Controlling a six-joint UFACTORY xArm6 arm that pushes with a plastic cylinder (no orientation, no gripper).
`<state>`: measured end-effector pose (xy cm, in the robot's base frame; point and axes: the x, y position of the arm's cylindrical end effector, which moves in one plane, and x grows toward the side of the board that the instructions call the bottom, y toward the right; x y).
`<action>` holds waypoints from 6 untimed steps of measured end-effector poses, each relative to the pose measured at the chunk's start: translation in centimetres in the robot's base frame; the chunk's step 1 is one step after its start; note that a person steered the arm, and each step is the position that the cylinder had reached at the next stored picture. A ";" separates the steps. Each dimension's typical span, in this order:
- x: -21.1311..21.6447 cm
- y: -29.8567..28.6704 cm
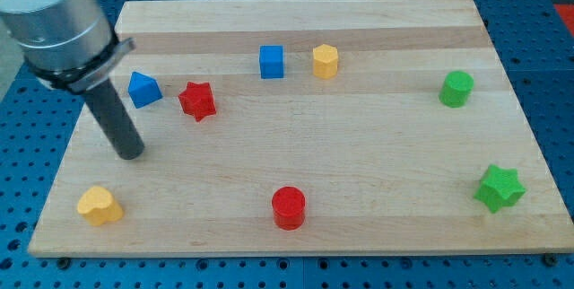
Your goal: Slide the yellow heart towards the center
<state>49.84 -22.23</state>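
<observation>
Near the view's bottom left corner of the wooden board (377,136): yellow heart (99,205) lying flat, close to the board's left and lower edges, well apart from the middle. Above it and slightly toward the view's right: my tip (132,153), the lower end of the dark rod, standing on the bare wood, apart from the heart and not touching any block. No pincer on this arm, only the rod, so nothing opening, closing or holding. Rod rising toward the view's upper left into a grey metal cylinder at the frame's corner.

Just beside the rod, toward the view's top: blue block (143,89), angular, exact shape hard to tell, sitting near the red star (197,100), the two close together with a narrow gap showing between them. Farther along toward the view's top middle: blue cube (272,61) and a yellow block (326,60), many-sided, sitting side by side and apart. Toward the view's bottom middle: red cylinder (289,207) standing upright near the lower edge. On the view's right side: green cylinder (456,88) sitting upright near the right edge, and green star (500,188) lying below it, nearer the bottom right corner. Middle of the board holding no blocks.
</observation>
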 end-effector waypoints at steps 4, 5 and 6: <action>10.1 -8.2; 11.8 -7.5; 11.8 -7.2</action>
<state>61.67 -29.43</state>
